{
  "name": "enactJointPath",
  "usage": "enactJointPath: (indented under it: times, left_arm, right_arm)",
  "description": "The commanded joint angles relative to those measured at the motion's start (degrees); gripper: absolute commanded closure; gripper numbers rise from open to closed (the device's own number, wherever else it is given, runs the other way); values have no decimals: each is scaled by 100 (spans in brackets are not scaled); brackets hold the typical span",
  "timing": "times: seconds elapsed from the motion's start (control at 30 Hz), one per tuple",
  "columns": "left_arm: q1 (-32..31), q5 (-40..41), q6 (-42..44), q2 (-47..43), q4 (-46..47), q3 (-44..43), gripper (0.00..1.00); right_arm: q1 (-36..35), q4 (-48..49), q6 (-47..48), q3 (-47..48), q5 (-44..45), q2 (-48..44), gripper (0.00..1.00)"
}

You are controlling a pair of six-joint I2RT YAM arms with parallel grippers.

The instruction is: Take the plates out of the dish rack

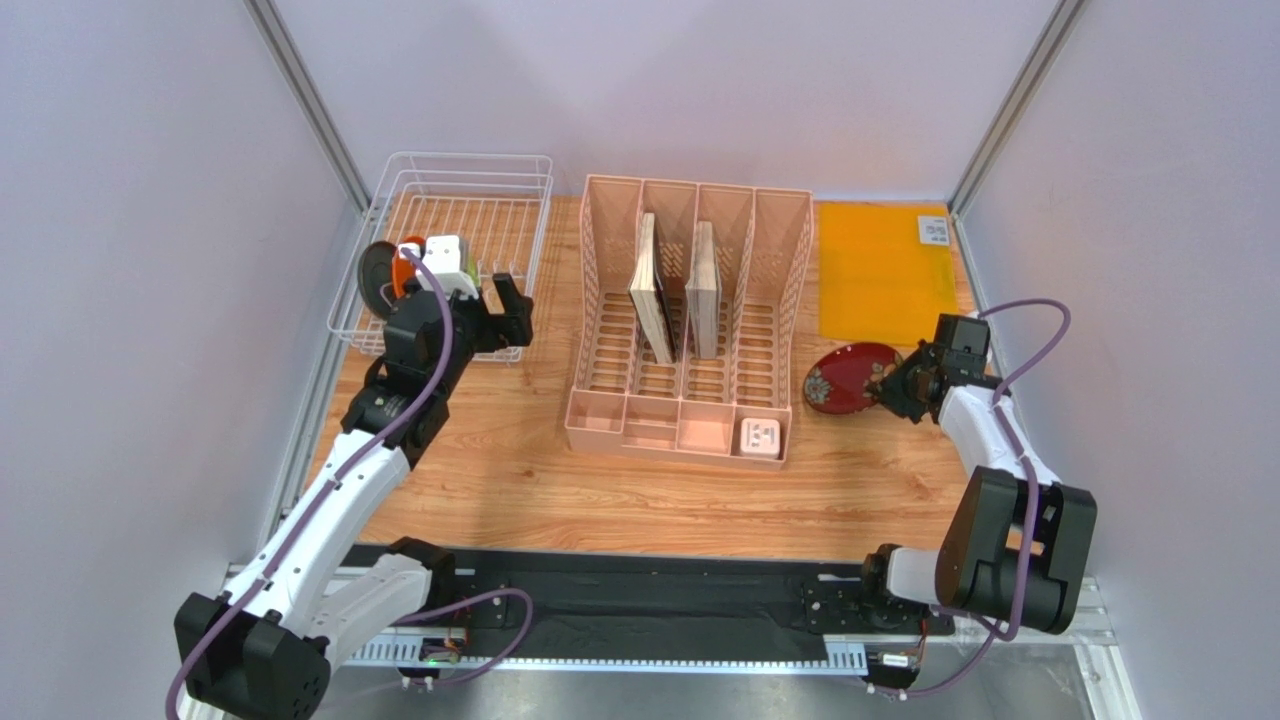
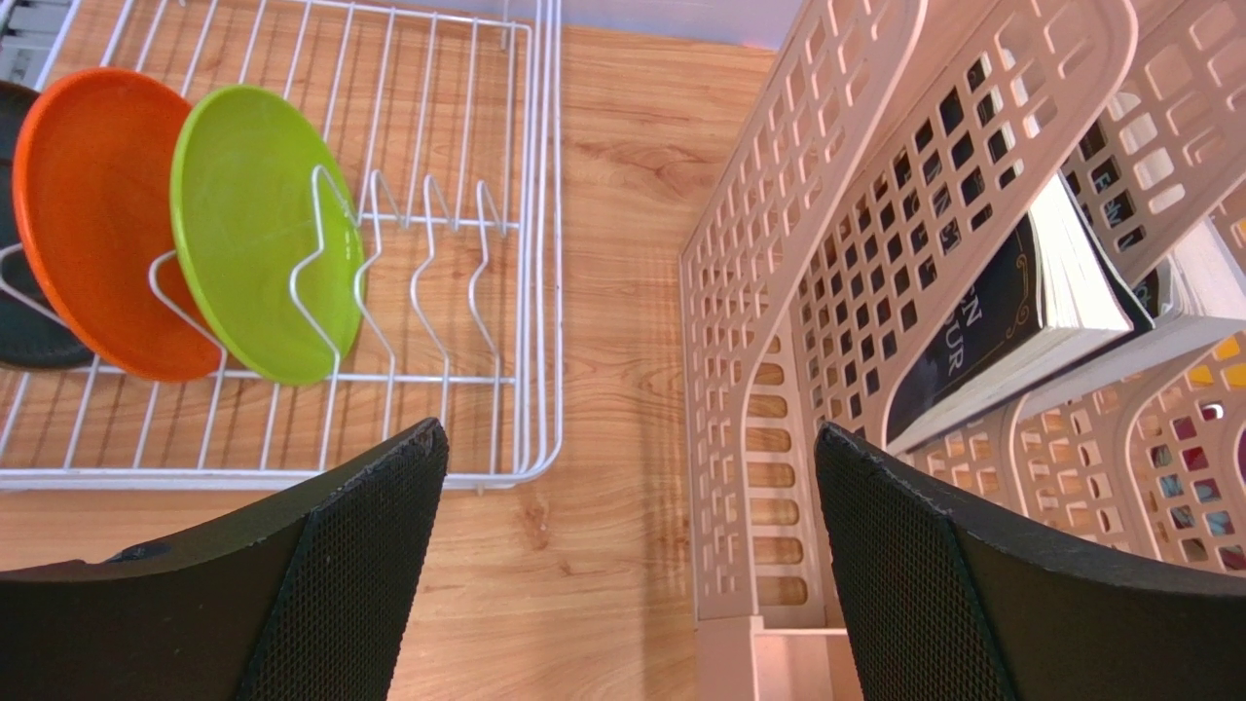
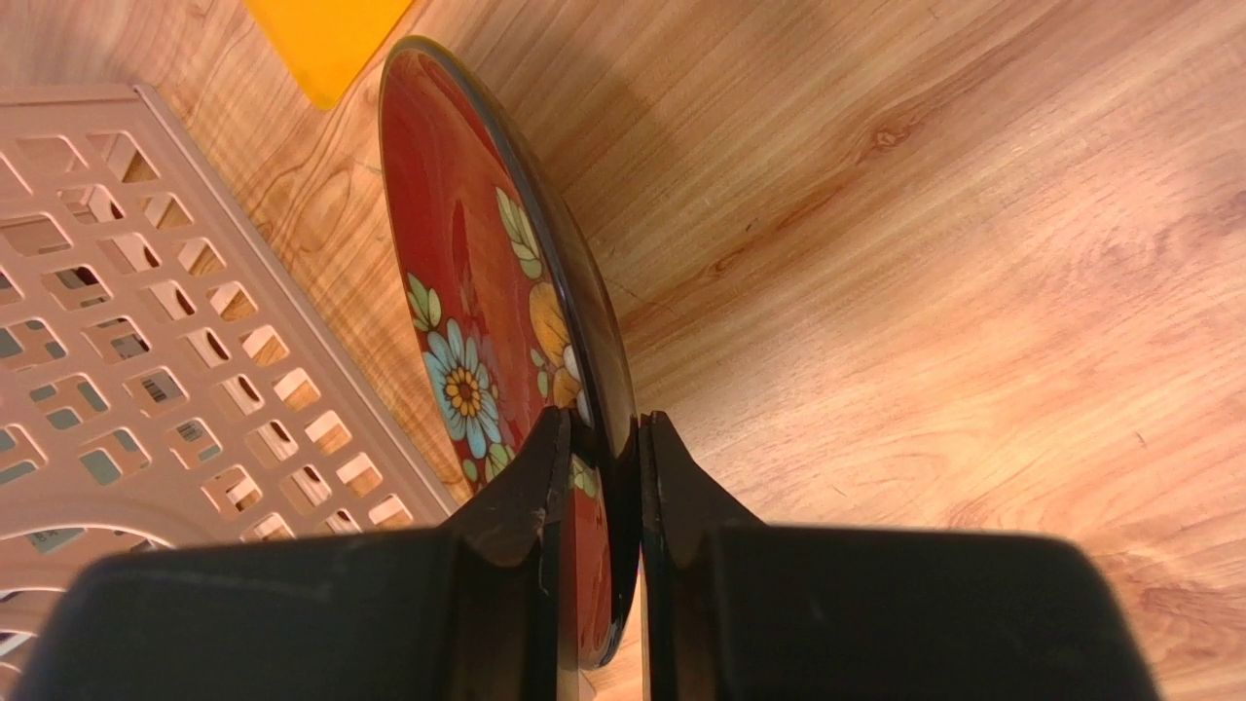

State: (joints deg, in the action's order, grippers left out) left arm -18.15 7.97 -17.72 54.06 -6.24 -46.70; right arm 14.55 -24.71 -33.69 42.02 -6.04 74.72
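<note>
R arm: the right gripper (image 3: 603, 446) is clenched on the dark red plate (image 3: 490, 307), one finger each side of the rim, holding the plate on edge. The plate's face has painted flowers, blue petals w/ a yellow centre, and green leaves. We find no lettering on it. In the top view it is just right of the pink organiser's (image 1: 691, 315) front corner, near the close edge of the yellow mat (image 1: 884, 278). We can't tell whether its lower rim touches the table (image 1: 496, 465).

L arm: the left gripper (image 2: 629, 438) is released, jaws spread wide w/ nothing between them. It hangs over bare wood between the dish rack (image 2: 550, 292) and the organiser.

The rack is at the table's far left corner. Three plates stand upright in its wire slots at one end. The lime green plate (image 2: 256, 219) is nearest the wrist cam. The orange plate (image 2: 88, 219) is right behind it & overlapped by it. A dark plate (image 2: 22, 329) comes next, mostly cut off by the frame edge.

Writing: a book (image 2: 1009, 314) leaning in an organiser slot has a dark cover w/ pale capitals. "EN" and "UR" show; the rest is partly hidden by the lattice. A white label (image 1: 935, 230) at the mat's far right corner & a white item (image 1: 762, 437) in the organiser's front tray are both too small for us to read.
</note>
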Motion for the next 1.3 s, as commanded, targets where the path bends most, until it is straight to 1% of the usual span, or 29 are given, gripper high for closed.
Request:
enactJointPath:
  times: [0.0, 0.07, 0.27, 0.33, 0.37, 0.4, 0.43, 0.47, 0.6, 0.73, 0.87, 0.97, 1.0, 1.07, 1.1, 1.13, 1.27]
  left_arm:
    - [57, -137, -65, -45, 211, 29, 0]
    - [75, -155, -74, -45, 246, 47, 0]
    - [101, -199, -74, -1, 229, 55, 0]
    - [101, -208, -100, 8, 255, 73, 0]
    - [101, -225, -109, 25, 264, 82, 0]
    - [110, -225, -109, 34, 255, 82, 0]
    - [110, -225, -109, 69, 264, 82, 0]
    - [119, -217, -109, 69, 264, 91, 0]
    - [145, -234, -136, 148, 316, 91, 0]
    - [215, -147, -74, 297, 325, 29, 0]
    - [400, 47, 40, 473, 404, -146, 0]
    - [584, 160, 110, 763, 562, -295, 0]
    - [628, 187, 145, 868, 754, -322, 0]
    - [804, 188, 181, 1176, 870, -506, 0]
    - [839, 257, 242, 1368, 905, -577, 0]
    - [848, 423, 329, 1474, 957, -630, 0]
    - [883, 837, 646, 1914, 1089, -1007, 0]
  right_arm:
    - [13, -658, 293, -343, 868, 350, 87]
    - [13, -640, 284, -370, 964, 377, 81]
    - [31, -719, 319, -300, 947, 596, 81]
    - [31, -755, 319, -282, 912, 623, 77]
    - [31, -755, 302, -265, 929, 658, 72]
    - [31, -781, 302, -256, 921, 684, 71]
    - [31, -781, 293, -256, 912, 702, 68]
    - [31, -781, 250, -256, 990, 719, 60]
    - [31, -772, 284, -230, 1114, 641, 55]
    - [31, -869, 302, -107, 1193, 649, 53]
    - [22, -1044, 302, 43, 1351, 536, 31]
    - [4, -1193, 293, 218, 1456, 220, 31]
    - [-48, -1386, 284, 306, 1535, 97, 30]
    - [-355, -1580, 284, 621, 1999, -377, 30]
    - [-443, -1650, 302, 728, 2089, -536, 30]
    - [-540, -1642, 319, 816, 2090, -824, 29]
    - [-558, -1581, 451, 1394, 1747, -1135, 27]
